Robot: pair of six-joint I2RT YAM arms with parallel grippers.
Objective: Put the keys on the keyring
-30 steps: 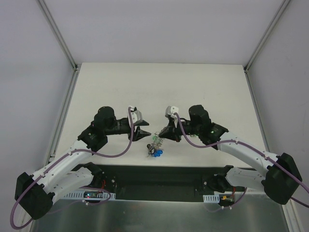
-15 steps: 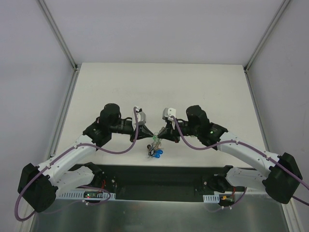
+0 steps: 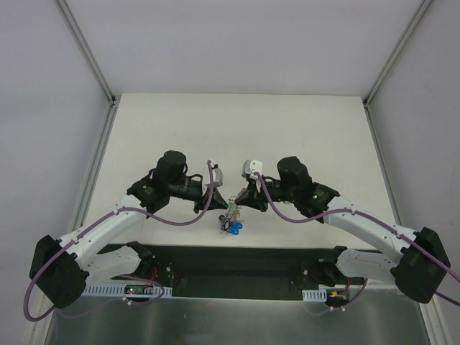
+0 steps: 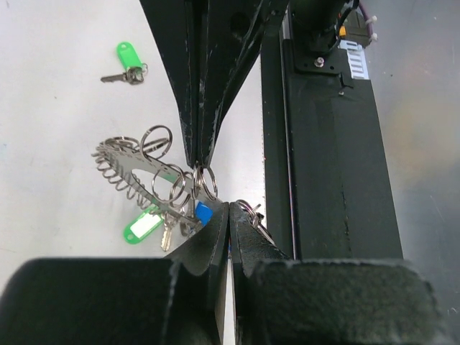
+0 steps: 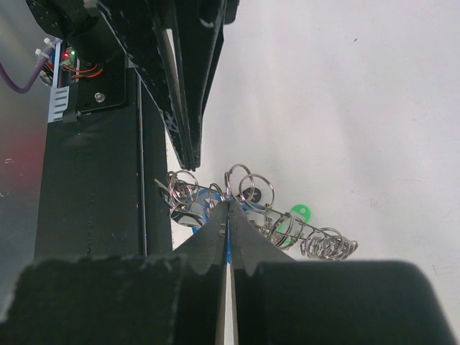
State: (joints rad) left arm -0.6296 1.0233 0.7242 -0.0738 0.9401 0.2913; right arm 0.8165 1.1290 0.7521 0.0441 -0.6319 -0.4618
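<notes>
the two arms meet nose to nose at the 6 o'clock edge of the table (image 3: pixel 237 129), right over a small bundle of metal.

the left gripper (image 3: pixel 221 198) comes in from 9 o'clock. its fingers are pressed tight together, and i cannot tell whether anything is nipped between them. a small split ring sits just beside its tip in the left wrist view.

the right gripper (image 3: pixel 239 203) comes in from 3 o'clock, also clenched. its tips look pinched on one of the small split rings that fringe the keyring (image 4: pixel 134 167).

the keyring sits between the two grippers, tilted. its flat grey body runs off toward 9 o'clock in the left wrist view.

several keys (image 4: pixel 144 226) dangle from it at about 6 o'clock. one has a pale green tag and one a blue head (image 4: pixel 203 211).

a separate green-headed key (image 4: pixel 126 60) lies flat on the table, apart from the bundle at roughly 11 o'clock of it in that view.

a black strip (image 4: pixel 323 144) borders the table just beside the bundle.
</notes>
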